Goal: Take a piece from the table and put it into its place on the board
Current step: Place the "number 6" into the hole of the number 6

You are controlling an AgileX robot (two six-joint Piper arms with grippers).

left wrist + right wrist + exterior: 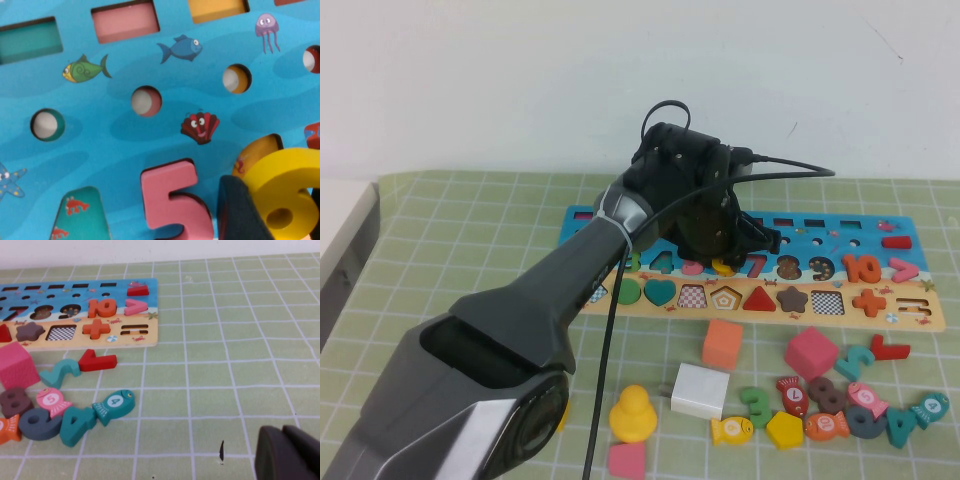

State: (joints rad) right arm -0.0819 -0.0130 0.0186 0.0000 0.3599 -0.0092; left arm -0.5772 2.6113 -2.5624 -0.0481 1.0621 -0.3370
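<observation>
Closest up, the left gripper [270, 212] is pinching the yellow 6 [282, 192], holding it tilted right over its slot in the board [920, 318], beside the pink 5 [172, 200] sitting in its own cut-out. Round holes and rectangular slots fill the blue upper part. Loose pieces litter the table [470, 220] near its front edge. Right gripper [287, 452] hangs over bare mat off the board's right end, fingers together.
</observation>
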